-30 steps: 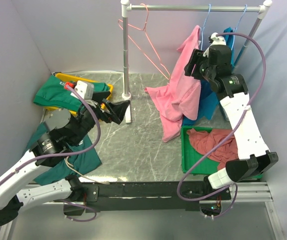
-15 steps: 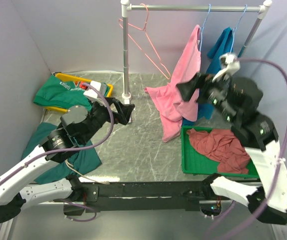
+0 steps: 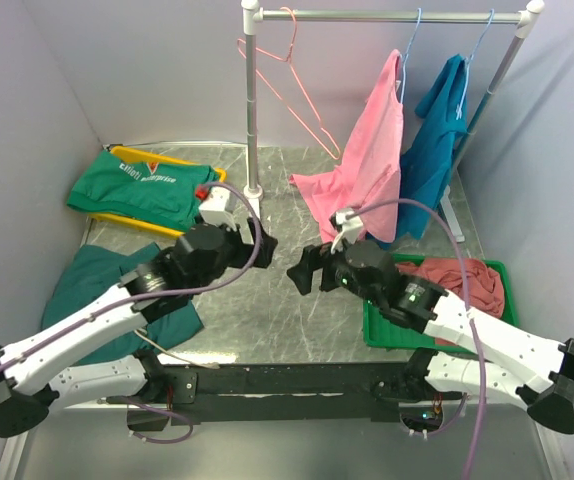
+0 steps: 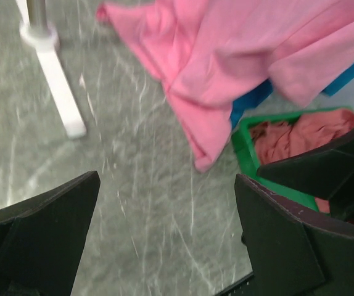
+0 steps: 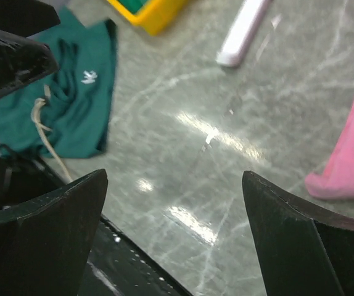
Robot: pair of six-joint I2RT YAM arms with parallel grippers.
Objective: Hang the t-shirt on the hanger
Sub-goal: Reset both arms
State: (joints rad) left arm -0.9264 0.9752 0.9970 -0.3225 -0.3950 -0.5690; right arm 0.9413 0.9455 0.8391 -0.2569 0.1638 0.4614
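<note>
Peeking down past the right end effector [image 5: 171, 185], jaws spread wide over shiny grey marbled tabletop [image 5: 183, 92]. Crumpled green garment [image 5: 72, 105] off to the left, yellow tray [image 5: 152, 12] corner up top, white rack foot [image 5: 242, 31] nearby, t-shirt [image 5: 349, 166] edge far right.

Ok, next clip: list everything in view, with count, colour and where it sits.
t-shirt: one, bright pink, hanging on the hanger, lower end on the table
hanger: one, light blue, on the rail
second hanger: one, light blue, on the rail, right
teal shirt: one, on the second hanger
pink hanger: one, bare, on the rail, left
rack: one, white and grey, back of table
green tray: one, near right
rose garment: one, in the green tray
yellow tray: one, back left
green shirt: one, on the yellow tray
dark green garment: one, near left
table: one, grey marbled
left gripper: black, open, empty
right gripper: black, open, empty
</note>
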